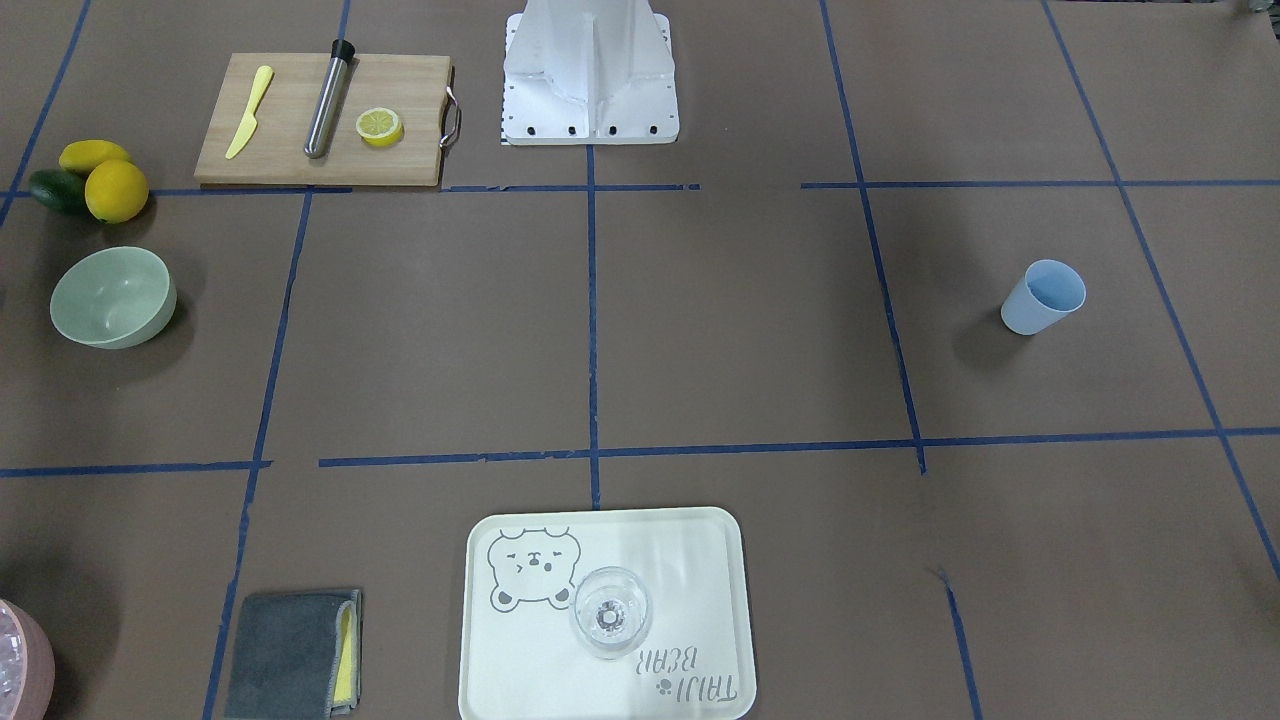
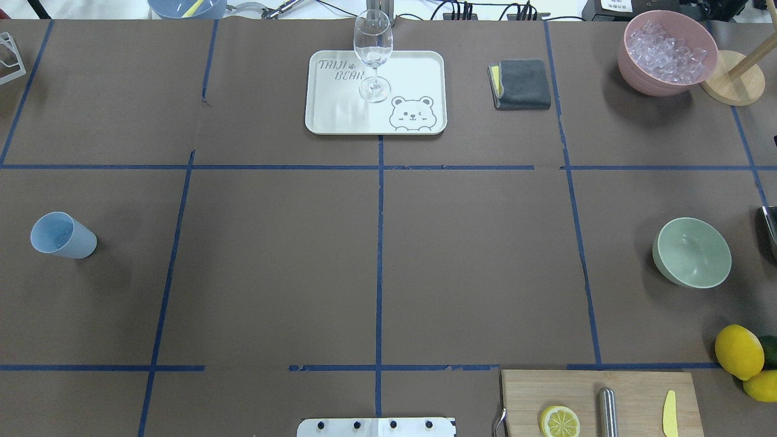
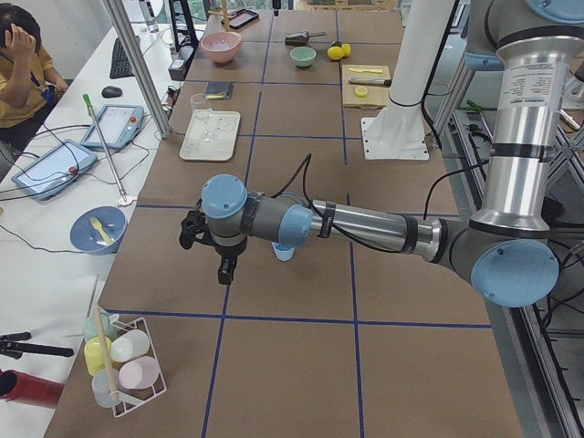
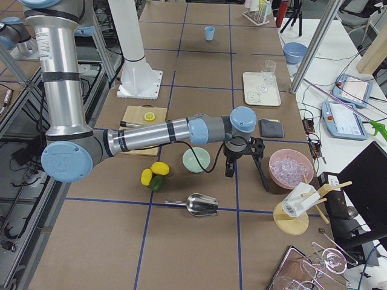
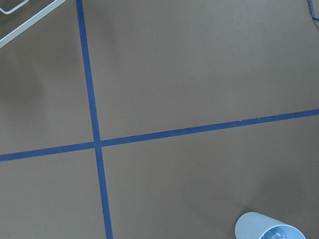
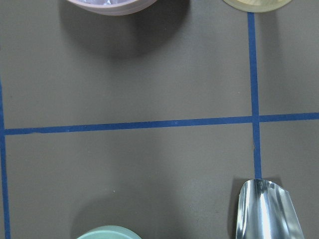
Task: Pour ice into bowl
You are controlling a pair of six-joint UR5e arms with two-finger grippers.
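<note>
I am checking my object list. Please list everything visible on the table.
bowl: 1, sage green, right
pink container: 1, far right
ice: many, clear, in pink container
cup: 1, blue, left
tray: 1, cream, far centre
wine glass: 1, clear, on tray
cloth: 1, grey, by tray
cutting board: 1, wooden, near right
lemon half, yellow knife, steel rod: 1 each, on board
lemons: 2, yellow, beside board
green fruit: 1, with lemons
scoop: 1, steel, right end
left gripper: black, by cup
right gripper: black, by bowl
</note>
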